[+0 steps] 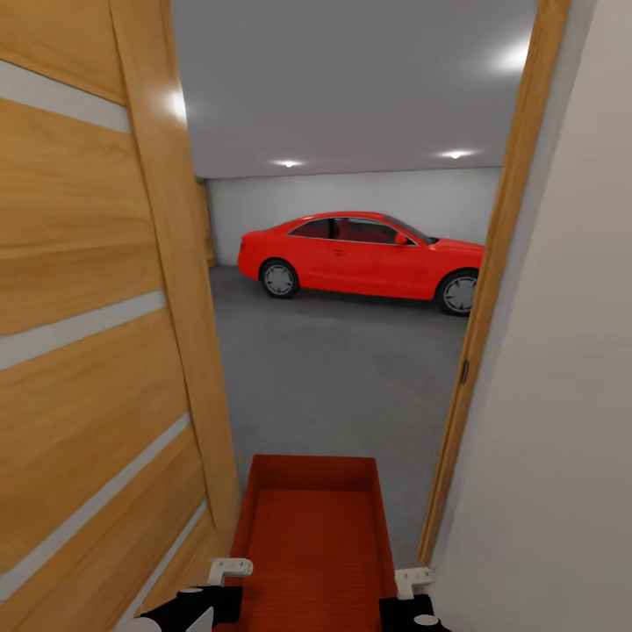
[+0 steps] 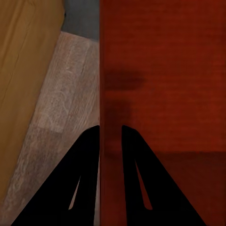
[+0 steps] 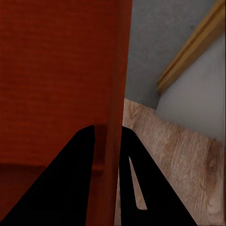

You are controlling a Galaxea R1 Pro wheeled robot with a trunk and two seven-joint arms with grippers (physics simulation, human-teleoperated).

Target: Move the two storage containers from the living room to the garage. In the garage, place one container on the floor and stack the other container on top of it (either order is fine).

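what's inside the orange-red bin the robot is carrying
Nothing visible: the orange-red rectangular open-top plastic bin shows only its bare ribbed bottom. Its near end lies below the head view's edge, so that part stays unseen. The left gripper and right gripper each straddle a side wall.

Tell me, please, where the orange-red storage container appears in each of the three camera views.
Head view: storage container at bottom centre, in the doorway.
Left wrist view: its wall runs between the left gripper fingers.
Right wrist view: its other wall runs between the right gripper fingers.
Shared landmark: the grey garage floor.
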